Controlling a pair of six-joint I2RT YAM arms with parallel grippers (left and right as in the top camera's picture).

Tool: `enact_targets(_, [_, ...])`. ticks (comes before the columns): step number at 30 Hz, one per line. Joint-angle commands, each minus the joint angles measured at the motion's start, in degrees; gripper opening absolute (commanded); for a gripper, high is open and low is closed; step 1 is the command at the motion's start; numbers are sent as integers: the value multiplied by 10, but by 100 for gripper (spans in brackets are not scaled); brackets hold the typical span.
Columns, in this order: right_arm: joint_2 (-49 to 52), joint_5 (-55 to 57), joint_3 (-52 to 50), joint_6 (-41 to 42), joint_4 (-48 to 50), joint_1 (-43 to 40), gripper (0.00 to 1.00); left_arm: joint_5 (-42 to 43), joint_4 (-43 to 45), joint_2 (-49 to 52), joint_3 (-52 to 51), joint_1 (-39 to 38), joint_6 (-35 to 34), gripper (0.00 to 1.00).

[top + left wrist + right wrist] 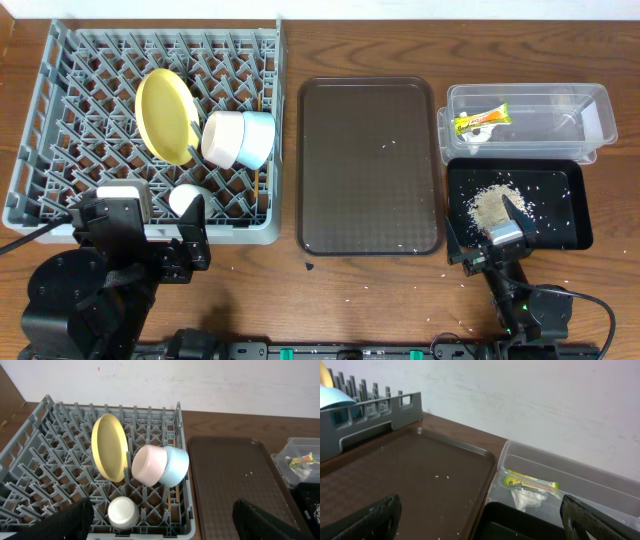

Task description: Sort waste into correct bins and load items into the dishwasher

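- No legible text, numbers or brand marks in any view.
- Printing on snack wrapper [481, 121]: too small and blurred to read.

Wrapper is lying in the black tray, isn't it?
No. The wrapper is lying in the clear box, not in the black tray, which holds only the rice scraps. The overhead view shows it.
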Motion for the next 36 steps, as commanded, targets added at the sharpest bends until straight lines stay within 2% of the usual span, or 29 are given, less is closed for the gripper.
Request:
enact_targets(1, [-3,6,-1,-6,-3,-9,99,1,0,0,6,-1,-3,90])
enact_targets(11, [-3,6,-1,-6,-3,-9,99,-7,-18,-2,5,-1,0,90])
enact_targets(15, [-3,6,-1,-6,-3,-9,99,-54,4,-19,-15,13,8,90])
enact_targets(19, [-3,6,-1,-5,-3,-9,99,-43,98,-53,-96,42,8,90])
enact_targets(26, [-3,6,-1,-6,-3,-9,99,-27,313,-162,-323,47,7,90])
enact_targets(31, [-3,6,-1,-6,-3,-9,99,-28,409,-259,-464,47,8,90])
enact_targets(36, [-3,6,-1,-6,-3,-9,99,-27,475,-315,-562,47,8,90])
